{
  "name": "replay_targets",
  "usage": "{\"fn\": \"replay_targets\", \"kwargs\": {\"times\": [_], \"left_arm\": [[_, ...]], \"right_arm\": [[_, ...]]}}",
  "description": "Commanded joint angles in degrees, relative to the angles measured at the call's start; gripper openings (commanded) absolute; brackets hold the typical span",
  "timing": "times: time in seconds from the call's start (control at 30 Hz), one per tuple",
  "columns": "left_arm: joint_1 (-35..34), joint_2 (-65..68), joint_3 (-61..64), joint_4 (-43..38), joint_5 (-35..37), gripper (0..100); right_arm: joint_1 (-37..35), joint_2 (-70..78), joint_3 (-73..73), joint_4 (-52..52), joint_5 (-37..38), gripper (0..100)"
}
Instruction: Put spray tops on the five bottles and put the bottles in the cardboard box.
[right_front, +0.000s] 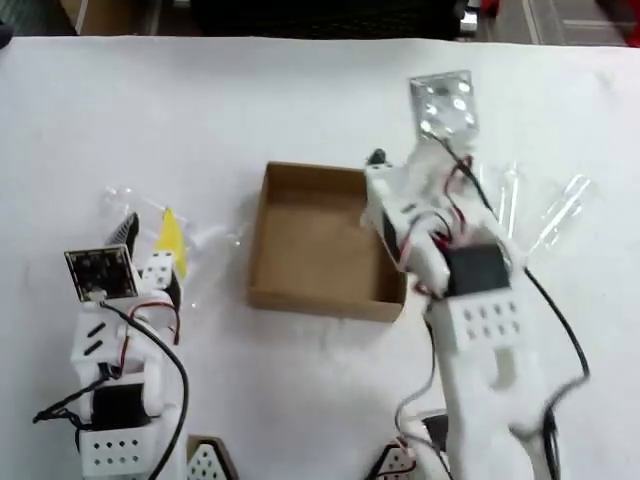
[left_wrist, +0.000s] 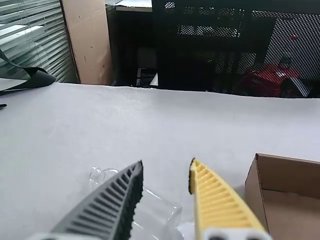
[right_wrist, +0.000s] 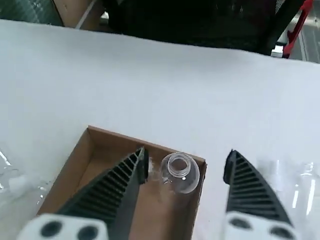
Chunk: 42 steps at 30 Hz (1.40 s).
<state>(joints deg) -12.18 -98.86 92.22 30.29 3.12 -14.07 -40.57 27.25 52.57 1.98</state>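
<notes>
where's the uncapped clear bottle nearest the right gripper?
In the right wrist view, the uncapped clear plastic bottle is at a far corner of the brown cardboard box, open neck toward the camera, between the right gripper's open fingers.

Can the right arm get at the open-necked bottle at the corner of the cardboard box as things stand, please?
Probably yes: the right gripper hangs open above the cardboard box, its fingers either side of the bottle, with nothing between. The box wall beside the bottle might crowd one finger.

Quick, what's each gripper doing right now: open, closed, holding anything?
Left gripper: open, empty, above a clear bottle.
Right gripper: open, not gripping the uncapped bottle between its fingers.
</notes>
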Motion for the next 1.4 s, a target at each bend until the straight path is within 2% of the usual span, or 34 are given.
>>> {"fn": "replay_targets", "kwargs": {"times": [0.0,0.13,0.27,0.43,0.47,0.53,0.67,0.83,0.93,1.07,1.23,1.37], "left_arm": [[0.84,-0.84,-0.18,-0.7,-0.7,15],[0.84,-0.84,-0.18,-0.7,-0.44,15],[0.75,-0.57,-0.53,-0.7,-0.7,15],[0.75,-0.48,-0.88,-0.18,-1.58,15],[0.75,-0.48,-1.49,0.26,-2.81,15],[0.84,-0.48,-3.6,2.46,-4.57,15],[0.84,-0.4,-10.11,8.35,-7.38,15],[0.92,1.1,-20.22,17.49,-13.19,15],[1.8,9.19,-26.11,19.25,-16.97,15],[3.12,27.82,-39.12,23.65,-21.98,15],[7.87,54.55,-60.13,38.42,-34.11,15],[10.24,76.44,-73.32,44.31,-35.96,15]], "right_arm": [[1.01,-11.91,-0.18,6.29,0.79,22.1],[1.19,-18.95,6.42,10.68,0.7,21.9],[6.2,-23.25,18.2,7.52,0.7,20.8],[13.32,-26.15,29.98,-2.59,0.62,1.6],[13.85,-26.33,32.26,-5.14,0.62,1.2],[14.11,-26.33,36.48,-9.98,0.62,5.0],[13.85,-26.77,43.6,-17.45,-1.58,3.6],[17.36,-26.77,44.48,-19.74,-4.48,3.8],[18.77,-26.24,44.57,-21.58,-4.57,3.8],[18.42,-26.33,46.95,-24.84,-4.48,3.8],[18.33,-26.33,49.67,-29.85,-4.13,3.9],[18.33,-26.33,50.11,-30.29,-4.04,3.9]]}}
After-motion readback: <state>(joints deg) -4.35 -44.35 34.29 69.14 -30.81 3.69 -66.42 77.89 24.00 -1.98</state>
